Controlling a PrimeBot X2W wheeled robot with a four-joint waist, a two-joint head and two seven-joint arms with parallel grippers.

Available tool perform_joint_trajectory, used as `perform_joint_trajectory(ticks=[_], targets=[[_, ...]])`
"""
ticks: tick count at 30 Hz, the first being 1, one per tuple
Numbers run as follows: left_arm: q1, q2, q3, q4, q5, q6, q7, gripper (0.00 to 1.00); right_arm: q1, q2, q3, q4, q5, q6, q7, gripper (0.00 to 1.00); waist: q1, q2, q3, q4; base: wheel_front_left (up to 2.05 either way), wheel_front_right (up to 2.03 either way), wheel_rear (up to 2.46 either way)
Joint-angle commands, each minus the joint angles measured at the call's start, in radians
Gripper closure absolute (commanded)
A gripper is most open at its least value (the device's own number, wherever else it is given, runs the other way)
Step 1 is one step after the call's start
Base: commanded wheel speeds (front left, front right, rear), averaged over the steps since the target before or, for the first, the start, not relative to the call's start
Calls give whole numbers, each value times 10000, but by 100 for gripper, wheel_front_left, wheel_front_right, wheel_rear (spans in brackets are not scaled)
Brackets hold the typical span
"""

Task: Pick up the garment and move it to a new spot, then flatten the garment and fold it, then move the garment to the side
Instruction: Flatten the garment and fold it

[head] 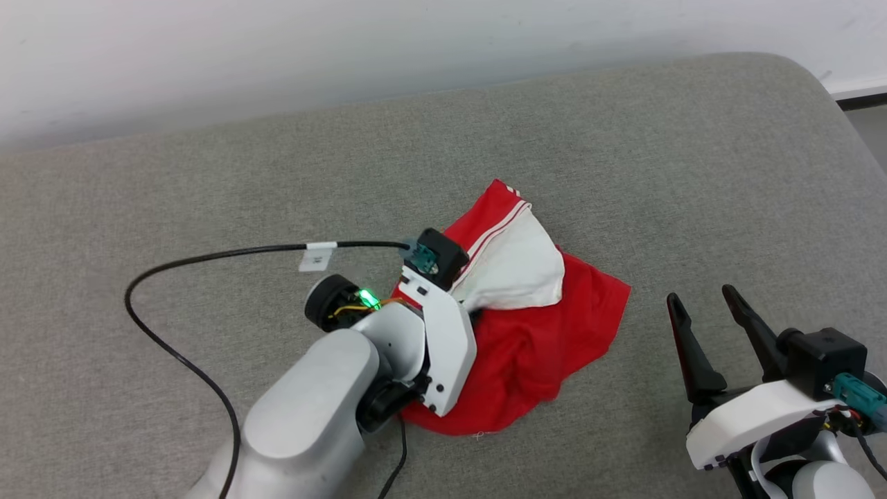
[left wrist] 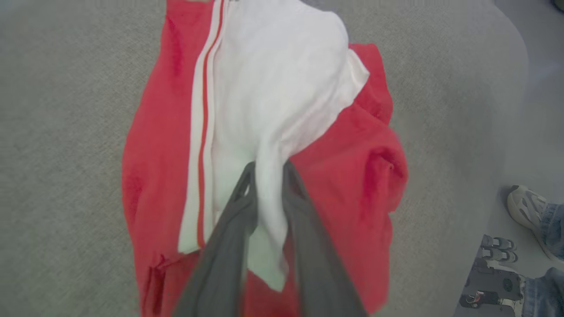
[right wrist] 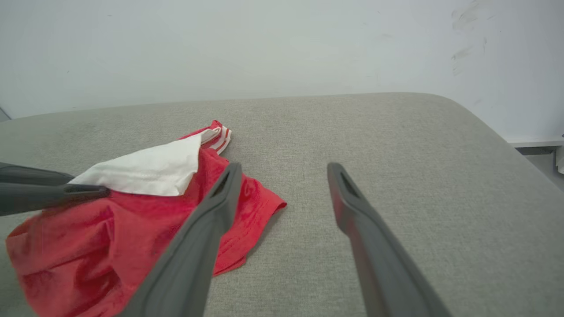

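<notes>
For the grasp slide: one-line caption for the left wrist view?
Wrist close-up: left gripper pinches a white fold of the crumpled red-and-white garment on the grey cushion.

Garment [head: 540, 346]: soft knit cloth, matt, rumpled; red body, white sleeve with striped trim.
Padded surface [head: 624, 173]: coarse grey woven upholstery, matt.
Left tool [left wrist: 269, 167], right tool [right wrist: 285, 167]: dark matt fingers, look like rubbery plastic.
Left arm shell [head: 312, 409]: smooth pale plastic, slight sheen.
Cable [head: 208, 256]: smooth black sheath.
Wall [head: 277, 41]: flat matt white.

Garment [head: 540, 339] partly behind left forearm [head: 312, 409]
</notes>
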Motion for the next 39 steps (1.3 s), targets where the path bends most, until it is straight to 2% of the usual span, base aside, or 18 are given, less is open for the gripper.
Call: perform_joint_trajectory(ticks=[1, 5, 10, 17, 23, 24, 25, 26, 34, 39], targets=[[-207, 80, 64, 6, 2, -5, -198, 100, -130, -46, -49, 28, 78, -3, -19, 0, -1, -1, -3, 48, 0, 0, 0], [-297, 168, 392, -81, -4, 188, -787, 100, -120, -50, -125, 23, 23, -3, 21, 0, -1, -1, -45, 197, 0, 0, 0], [323, 466, 1490, -552, -356, 941, -2009, 100, -19, -50, -201, -60, -11, -3, 93, 0, -1, -1, -178, 553, 0, 0, 0], [3104, 1023, 3034, -1366, -1457, 2241, -2912, 100, 191, -54, -347, -191, -54, -3, 247, 0, -1, -1, -361, 1060, 0, 0, 0], [5240, 1008, 3579, -1622, -1916, 2990, -3482, 100, 246, -100, -404, -387, -77, -3, 362, 0, -1, -1, -420, 1299, 0, 0, 0], [5436, 960, 3593, -1657, -1873, 3084, -3622, 65, 254, -108, -416, -410, -80, -3, 383, 0, -1, -1, -448, 1322, 0, 0, 0], [5611, 882, 3544, -1680, -1886, 3111, -3692, 10, 265, -107, -405, -431, -78, -3, 400, 0, -1, -1, -473, 1330, 0, 0, 0], [5683, 849, 3513, -1719, -1826, 3127, -3823, 0, 278, -111, -397, -442, -82, -3, 391, 0, -1, -1, -509, 1332, 0, 0, 0], [5267, 963, 3415, -2213, -466, 3598, -5727, 0, 536, -113, -459, -566, -197, -3, 564, 0, -1, -1, -1001, 1326, 0, 0, 0], [4738, 1320, 3173, -2532, 221, 3678, -5813, 0, 676, -75, -502, -709, -274, -3, 686, 0, -1, -1, -1208, 1286, 0, 0, 0]])
